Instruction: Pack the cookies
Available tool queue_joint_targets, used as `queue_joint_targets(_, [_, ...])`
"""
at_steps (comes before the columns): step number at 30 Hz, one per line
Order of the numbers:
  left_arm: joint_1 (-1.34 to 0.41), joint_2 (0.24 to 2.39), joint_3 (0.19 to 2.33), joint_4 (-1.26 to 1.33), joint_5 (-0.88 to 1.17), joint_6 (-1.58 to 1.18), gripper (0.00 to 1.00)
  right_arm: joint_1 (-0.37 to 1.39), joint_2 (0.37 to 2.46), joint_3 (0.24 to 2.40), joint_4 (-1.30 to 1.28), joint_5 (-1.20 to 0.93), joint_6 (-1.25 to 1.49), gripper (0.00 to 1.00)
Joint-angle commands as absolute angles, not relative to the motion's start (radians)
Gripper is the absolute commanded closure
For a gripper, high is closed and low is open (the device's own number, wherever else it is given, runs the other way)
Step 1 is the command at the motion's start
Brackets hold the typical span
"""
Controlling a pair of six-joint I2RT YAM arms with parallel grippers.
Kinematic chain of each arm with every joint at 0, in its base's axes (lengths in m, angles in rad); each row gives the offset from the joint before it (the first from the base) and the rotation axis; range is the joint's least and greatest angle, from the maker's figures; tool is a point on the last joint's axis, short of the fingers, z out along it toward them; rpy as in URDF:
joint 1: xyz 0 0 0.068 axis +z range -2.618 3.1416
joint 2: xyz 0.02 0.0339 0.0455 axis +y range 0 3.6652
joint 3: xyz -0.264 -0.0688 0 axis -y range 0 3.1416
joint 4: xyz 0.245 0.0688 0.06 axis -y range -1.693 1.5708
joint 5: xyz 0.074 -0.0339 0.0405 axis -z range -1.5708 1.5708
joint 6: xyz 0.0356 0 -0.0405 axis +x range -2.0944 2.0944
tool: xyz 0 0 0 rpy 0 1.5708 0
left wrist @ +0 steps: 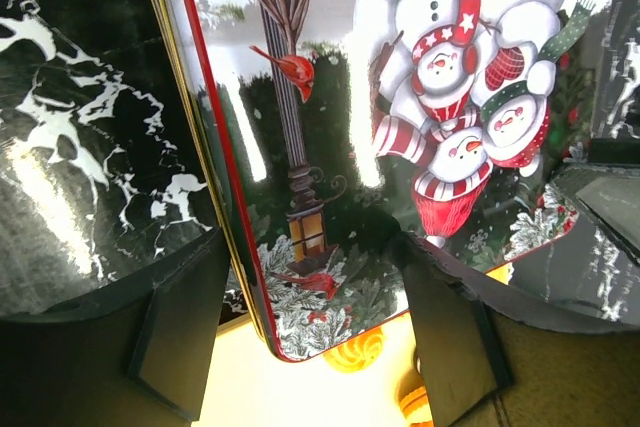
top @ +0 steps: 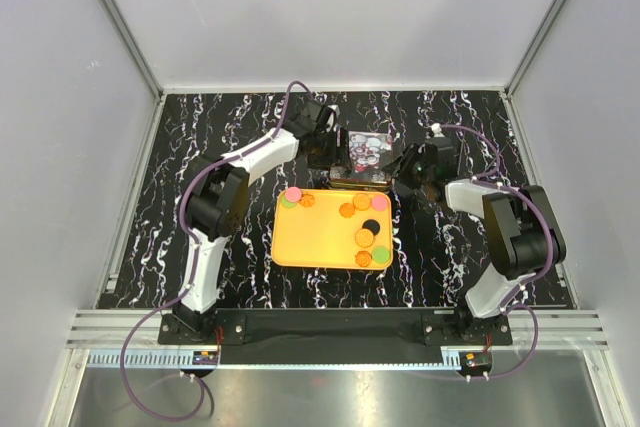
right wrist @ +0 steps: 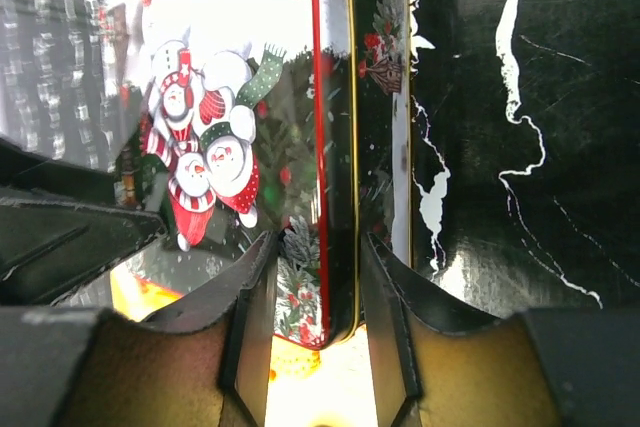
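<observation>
Apparent opening step: the right gripper [right wrist: 318,267] pinched the closed snowman tin [top: 367,155] by its right rim, the left gripper [left wrist: 310,252] gaped astride its left edge, and the cookies [top: 367,238] lay on the near tray [top: 320,237]; the next move probably called for lifting the lid.

i see a lab test cell: plain white panels [top: 330,7] close the left, right and far sides of a black marbled table [top: 465,122], an aluminium rail [top: 340,328] along its near edge.

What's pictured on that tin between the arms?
The tin lid shows snowmen in red hats by a lamp post; clearest in the left wrist view.
</observation>
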State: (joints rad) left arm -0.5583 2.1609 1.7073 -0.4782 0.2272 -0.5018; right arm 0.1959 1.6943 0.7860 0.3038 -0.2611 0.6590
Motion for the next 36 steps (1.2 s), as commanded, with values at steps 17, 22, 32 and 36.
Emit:
queue_joint_targets(17, [-0.560, 2.082, 1.684, -0.532, 0.202, -0.462, 0.25, 0.266, 1.681, 0.876, -0.058, -0.267, 0.574, 0.41])
queue_joint_targets(22, [-0.512, 2.023, 1.670, -0.502, 0.238, -0.451, 0.24, 0.175, 1.667, 1.003, -0.109, -0.314, 0.535, 0.33])
queue_joint_targets(32, [-0.465, 1.896, 1.671, -0.502, 0.209, -0.431, 0.22, 0.138, 1.666, 1.155, -0.138, -0.331, 0.505, 0.24])
queue_joint_targets(36, [-0.466, 1.713, 1.568, -0.468, 0.155, -0.452, 0.21, 0.138, 1.554, 1.155, -0.163, -0.295, 0.489, 0.06])
